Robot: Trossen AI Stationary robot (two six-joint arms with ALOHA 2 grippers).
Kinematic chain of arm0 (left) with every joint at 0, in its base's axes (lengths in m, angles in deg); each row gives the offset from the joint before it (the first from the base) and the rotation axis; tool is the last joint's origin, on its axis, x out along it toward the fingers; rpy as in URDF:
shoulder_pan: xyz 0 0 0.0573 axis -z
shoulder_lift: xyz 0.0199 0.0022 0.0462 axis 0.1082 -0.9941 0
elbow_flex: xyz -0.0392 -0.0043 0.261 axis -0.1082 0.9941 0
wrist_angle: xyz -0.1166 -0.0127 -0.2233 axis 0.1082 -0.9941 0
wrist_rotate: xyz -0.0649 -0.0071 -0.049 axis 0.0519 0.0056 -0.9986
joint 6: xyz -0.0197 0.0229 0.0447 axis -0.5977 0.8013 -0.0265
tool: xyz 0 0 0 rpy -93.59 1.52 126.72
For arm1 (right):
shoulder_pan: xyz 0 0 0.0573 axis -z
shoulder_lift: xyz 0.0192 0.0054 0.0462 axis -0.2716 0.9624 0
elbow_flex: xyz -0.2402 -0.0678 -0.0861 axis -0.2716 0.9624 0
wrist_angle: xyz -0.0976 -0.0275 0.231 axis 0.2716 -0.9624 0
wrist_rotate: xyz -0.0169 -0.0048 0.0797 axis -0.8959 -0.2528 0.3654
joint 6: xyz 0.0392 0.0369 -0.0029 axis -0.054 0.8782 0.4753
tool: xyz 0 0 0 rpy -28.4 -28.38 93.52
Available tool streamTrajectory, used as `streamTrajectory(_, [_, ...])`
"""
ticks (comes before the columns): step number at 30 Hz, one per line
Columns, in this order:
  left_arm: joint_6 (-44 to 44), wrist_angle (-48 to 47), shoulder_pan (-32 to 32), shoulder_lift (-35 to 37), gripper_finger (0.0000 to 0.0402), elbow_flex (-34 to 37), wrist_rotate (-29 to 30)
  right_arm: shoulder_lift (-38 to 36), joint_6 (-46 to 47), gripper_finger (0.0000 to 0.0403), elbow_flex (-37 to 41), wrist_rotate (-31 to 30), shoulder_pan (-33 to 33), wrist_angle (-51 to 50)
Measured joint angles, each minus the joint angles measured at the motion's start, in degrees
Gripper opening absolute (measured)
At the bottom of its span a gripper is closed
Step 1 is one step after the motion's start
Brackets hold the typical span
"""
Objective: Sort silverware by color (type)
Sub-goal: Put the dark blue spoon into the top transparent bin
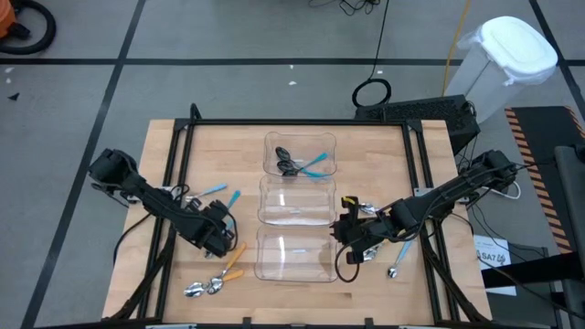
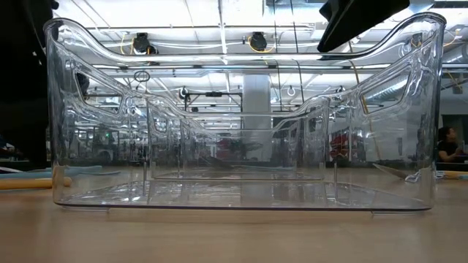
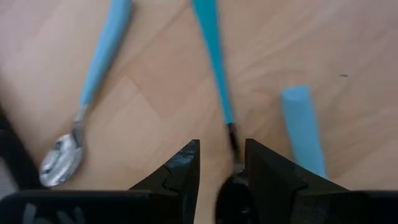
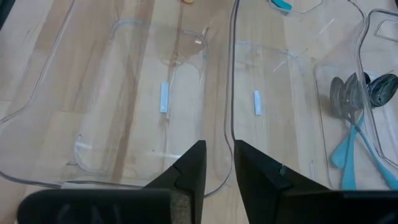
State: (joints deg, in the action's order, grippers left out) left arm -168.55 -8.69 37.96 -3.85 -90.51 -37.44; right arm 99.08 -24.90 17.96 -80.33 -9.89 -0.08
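Spanning the middle of a light wooden table [image 1: 219,146] is a row of 3 clear plastic bins [image 1: 295,239] — the far bin [image 1: 302,139] holds 3 blue-handled spoons [image 1: 315,164] with dark bowls, the other 2 bins are seen bare. A grey floor crossed by dark lines surrounds the table, and a white lidded trash can [image 1: 508,57] stands beyond its far right corner. More spoons are scattered on the left side: blue-handled ones [image 1: 216,189] behind the left arm, orange-handled ones [image 1: 227,265] near the front. The left gripper [image 3: 221,163] is lowered over a blue-handled spoon [image 3: 214,68], its fingers parted either side of the neck, not closed on it. The right gripper [image 4: 219,163] is held just right of the near bin, fingers slightly parted, nothing grasped.
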Motion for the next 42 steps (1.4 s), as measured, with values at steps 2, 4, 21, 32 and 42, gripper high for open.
streamTrajectory(2, [1.19,1.53,0.0,0.06,0.0127,0.0,0.0,0.0,0.0,0.008,0.0,-0.02,0.0,-0.01])
streamTrajectory(4, [2.11,2.24,-0.26,0.04,0.0127,0.0,0.01,0.0,0.0,0.008,0.0,-0.03,0.0,0.0])
streamTrajectory(21, [7.45,8.85,-4.73,0.32,0.0126,5.33,-1.72,0.0,-0.77,0.008,0.0,-0.15,0.0,0.41])
streamTrajectory(32, [7.49,9.18,-4.07,0.24,0.0126,5.38,-2.31,0.0,-0.87,0.008,0.0,-0.16,0.0,0.7])
streamTrajectory(42, [6.37,9.34,-4.07,0.19,0.0125,5.42,-3.3,0.0,-0.87,0.008,0.0,-0.16,0.0,0.71])
